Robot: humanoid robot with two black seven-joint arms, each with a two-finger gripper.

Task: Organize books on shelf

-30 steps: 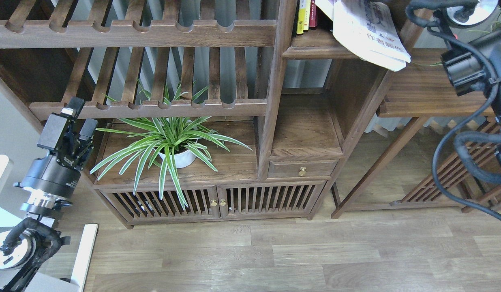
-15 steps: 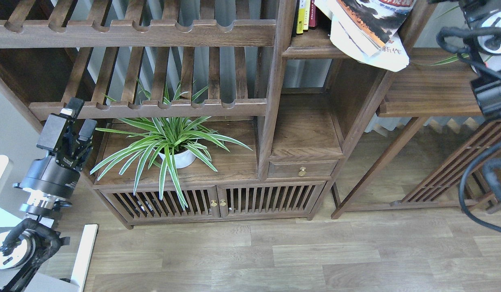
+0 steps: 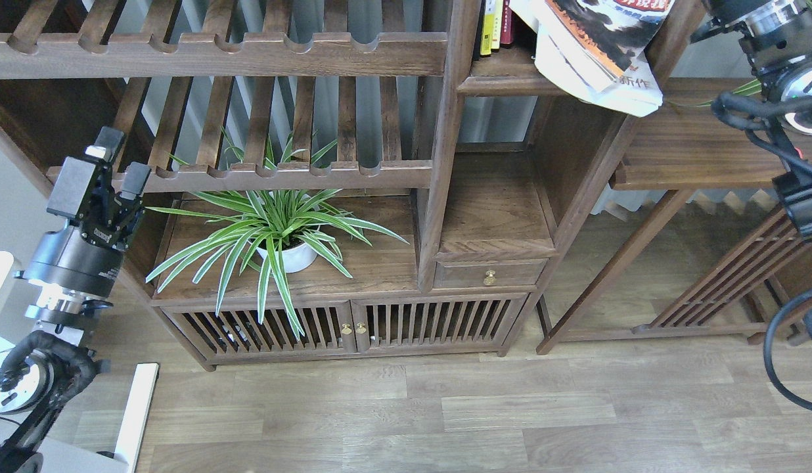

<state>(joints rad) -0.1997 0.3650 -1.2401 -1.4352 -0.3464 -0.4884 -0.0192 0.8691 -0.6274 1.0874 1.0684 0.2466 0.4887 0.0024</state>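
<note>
Two books lean tilted out of the shelf cubby (image 3: 504, 73) at the top, overhanging its front edge. The dark red-black pictured one (image 3: 600, 29) lies on the white one with blue characters (image 3: 632, 89). A pale cover (image 3: 525, 12) shows behind them at the frame's top edge. My left gripper (image 3: 115, 161) is open and empty at the far left, by the end of the lower slatted rack and far from the books. My right arm's wrist (image 3: 770, 29) rises at the top right; its gripper is out of view above the frame.
Slim yellow and red spines (image 3: 493, 25) stand at the cubby's left. Two slatted racks (image 3: 248, 176) span the left. A potted spider plant (image 3: 281, 236) sits on the low cabinet (image 3: 353, 322). There is a small drawer (image 3: 490, 274), and a side table (image 3: 695, 141) stands at the right.
The dark pictured book has come to lie over the white one. My right arm has come down in the top right corner. My left gripper has moved up and slightly left.
</note>
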